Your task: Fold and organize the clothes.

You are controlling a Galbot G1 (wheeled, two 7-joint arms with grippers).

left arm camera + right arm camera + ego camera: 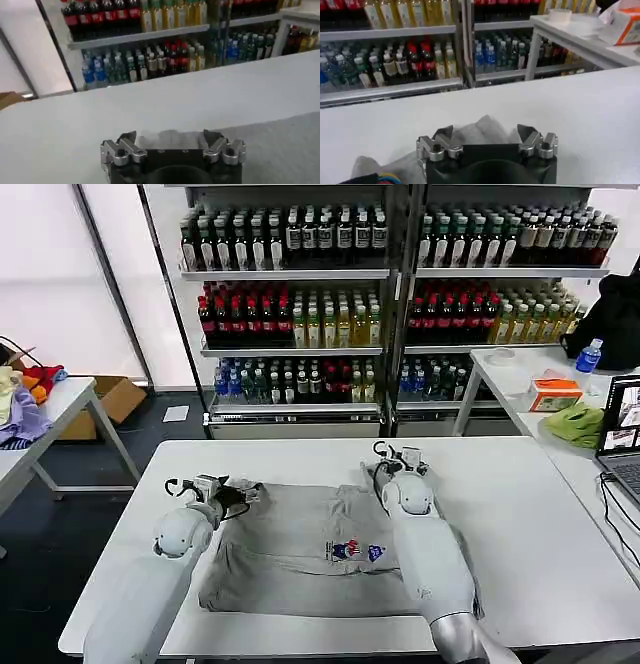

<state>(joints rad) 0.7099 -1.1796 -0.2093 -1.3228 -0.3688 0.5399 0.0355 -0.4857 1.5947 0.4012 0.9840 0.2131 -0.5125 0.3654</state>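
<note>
A light grey short-sleeved cotton shirt [300, 549] with a small multicoloured chest print lies spread on the white rectangular surface [540, 524], roughly at its middle and towards the near edge, print facing up. The left gripper [243, 493] is at the shirt's far left corner, low over the cloth; in the left wrist view its jaws stand apart, with a ridge of grey fabric [165, 137] lying between the two fingers [127, 142], and the grey cloth spreads away to one side. The right gripper [392, 459] is at the far edge of the shirt near the neck area, its white arm crossing over the right half of the garment. In the right wrist view its jaws are likewise spread wide, with a peaked fold of grey cloth [482, 127] rising between them; whether the fingertips press on the fabric cannot be told. Behind the surface stand metal shelves of coloured drink bottles [300, 314]. A white side table [520, 374] to the right carries an orange box [555, 394] and a lime-green cloth [575, 424].
</note>
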